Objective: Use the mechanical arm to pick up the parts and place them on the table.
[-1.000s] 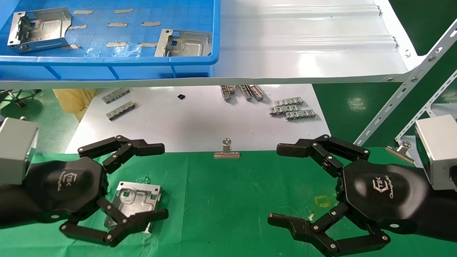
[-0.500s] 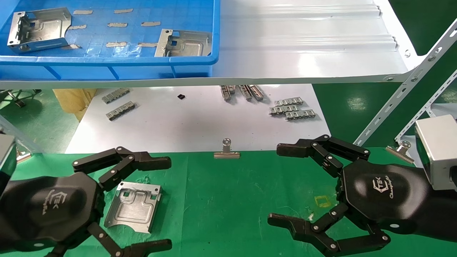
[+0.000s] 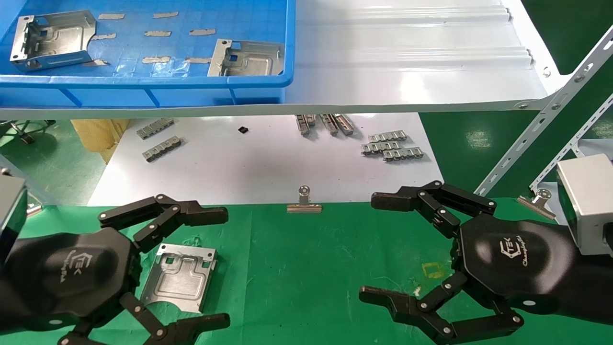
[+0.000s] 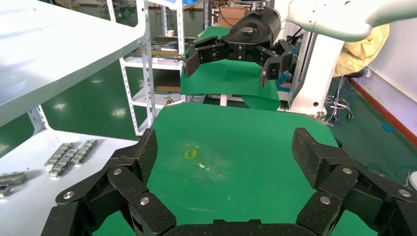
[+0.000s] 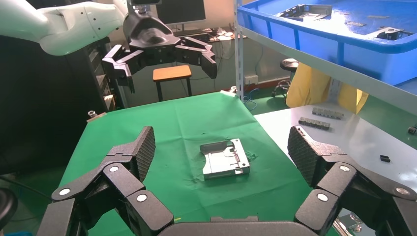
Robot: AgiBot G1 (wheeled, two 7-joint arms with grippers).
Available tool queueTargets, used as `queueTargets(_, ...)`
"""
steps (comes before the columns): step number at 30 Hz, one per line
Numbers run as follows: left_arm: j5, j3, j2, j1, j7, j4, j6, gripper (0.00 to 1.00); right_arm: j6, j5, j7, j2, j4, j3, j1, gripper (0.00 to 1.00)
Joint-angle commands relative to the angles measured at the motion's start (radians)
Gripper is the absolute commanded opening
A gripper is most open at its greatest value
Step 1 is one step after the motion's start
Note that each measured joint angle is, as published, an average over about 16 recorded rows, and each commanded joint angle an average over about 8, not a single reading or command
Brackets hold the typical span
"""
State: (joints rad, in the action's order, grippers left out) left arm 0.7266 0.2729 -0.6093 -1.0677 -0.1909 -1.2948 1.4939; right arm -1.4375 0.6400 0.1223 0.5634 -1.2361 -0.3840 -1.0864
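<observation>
One silver part (image 3: pixel 178 278) lies flat on the green cloth table (image 3: pixel 311 258); it also shows in the right wrist view (image 5: pixel 225 158). My left gripper (image 3: pixel 218 268) is open and empty. It hovers above the part with one finger on either side and does not touch it. It shows raised in the right wrist view (image 5: pixel 162 56). My right gripper (image 3: pixel 373 247) is open and empty over the cloth at the right, near a yellow square (image 3: pixel 433 270). Two more parts (image 3: pixel 50 38) (image 3: pixel 246 58) lie in the blue bin.
The blue bin (image 3: pixel 143 81) sits on a glossy white ribbed shelf (image 3: pixel 407 62) at the back. Below it a white sheet (image 3: pixel 263 163) carries grey metal strips (image 3: pixel 392 146). A binder clip (image 3: pixel 304 201) holds the cloth's far edge. A perforated metal post (image 3: pixel 541 124) slants at the right.
My left gripper has risen slightly and shifted a little over the part, which still lies flat on the cloth. The right arm has not moved.
</observation>
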Motion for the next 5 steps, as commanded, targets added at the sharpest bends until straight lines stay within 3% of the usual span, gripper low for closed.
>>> queueTargets(1,0.001,0.002,0.0,-0.002,0.001,0.003,0.0,1.0,0.0,0.0,0.0,0.0,0.0,0.0,0.0,1.0)
queueTargets(5,0.002,0.003,-0.001,-0.003,0.001,0.005,0.0,1.0,0.0,0.0,0.0,0.0,0.0,0.0,0.0,1.0)
